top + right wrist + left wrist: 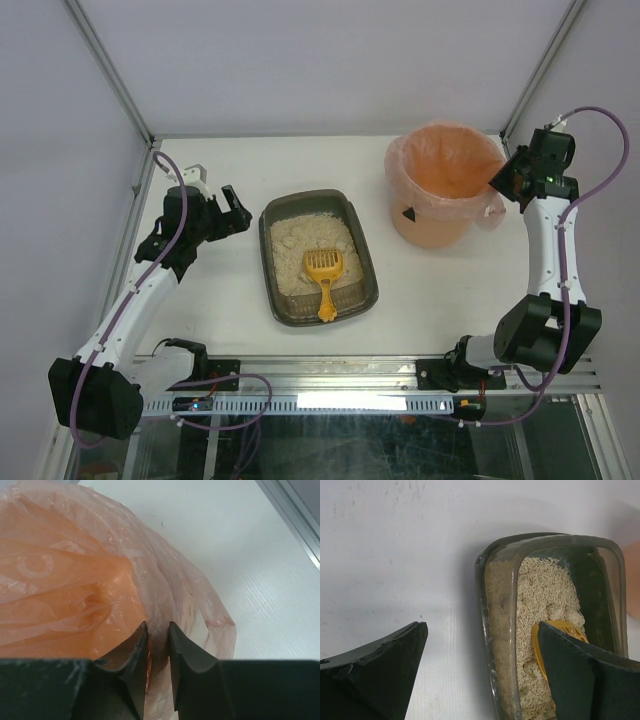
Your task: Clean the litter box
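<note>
At the left of the top view, the left gripper [235,212] hovers over the white tabletop [215,300], released, with its jaws spread wide. It sits just beside the upper left corner of the litter box [366,262] without touching it. In the left wrist view the two dark fingers [385,670] frame the scene from the lower corners, and the left gripper [482,625] is open over the tray's near rim and bare tabletop [395,540].

The litter box [555,539] lies flat at the middle of the tabletop, its long side running from the upper part of the frame to the lower, slightly tilted. Beige litter [295,250] fills most of it, lumpy in places. A yellow slotted scoop [323,272] rests in it, its head on the litter [540,590] and its handle pointing to the tray's lower edge. The scoop [560,629] is partly hidden behind the right finger in the wrist view.

To the right, well apart from the tray, stands the orange-pink bucket [440,225] lined with a thin plastic bag [65,580]. The right gripper [500,185] is at its right rim. In the right wrist view the right gripper [157,625] is clenched, its fingers nearly together with the bag-covered rim pinched between them.
</note>
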`<state>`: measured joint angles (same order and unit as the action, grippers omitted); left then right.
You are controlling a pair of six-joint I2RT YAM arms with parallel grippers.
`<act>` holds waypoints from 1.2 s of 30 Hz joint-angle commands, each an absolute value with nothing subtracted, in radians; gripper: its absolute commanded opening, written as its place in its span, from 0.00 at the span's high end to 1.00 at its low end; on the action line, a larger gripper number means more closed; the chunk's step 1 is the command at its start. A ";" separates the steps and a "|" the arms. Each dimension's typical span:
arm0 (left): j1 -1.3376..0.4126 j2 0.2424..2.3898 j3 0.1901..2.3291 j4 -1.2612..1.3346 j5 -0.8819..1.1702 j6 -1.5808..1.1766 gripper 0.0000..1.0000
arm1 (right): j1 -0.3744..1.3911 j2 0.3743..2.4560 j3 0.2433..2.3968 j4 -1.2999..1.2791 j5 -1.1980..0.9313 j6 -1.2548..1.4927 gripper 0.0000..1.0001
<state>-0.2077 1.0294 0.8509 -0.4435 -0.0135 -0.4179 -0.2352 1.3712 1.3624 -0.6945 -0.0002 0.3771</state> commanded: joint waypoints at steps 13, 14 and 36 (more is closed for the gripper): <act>-0.198 1.058 0.855 -0.393 0.064 -0.395 0.03 | -0.059 1.480 1.461 -0.577 0.006 0.403 0.81; -0.199 1.061 0.855 -0.393 0.068 -0.393 0.02 | -0.049 1.492 1.465 -0.569 0.009 0.411 0.81; -0.198 1.094 0.862 -0.394 0.094 -0.375 0.02 | 0.165 1.808 1.739 -0.489 0.101 0.578 0.81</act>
<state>-0.2077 1.0943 0.8509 -0.4408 0.0807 -0.3992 0.1173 1.7660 1.6821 -0.5171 0.0910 0.5201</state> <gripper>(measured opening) 0.974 0.187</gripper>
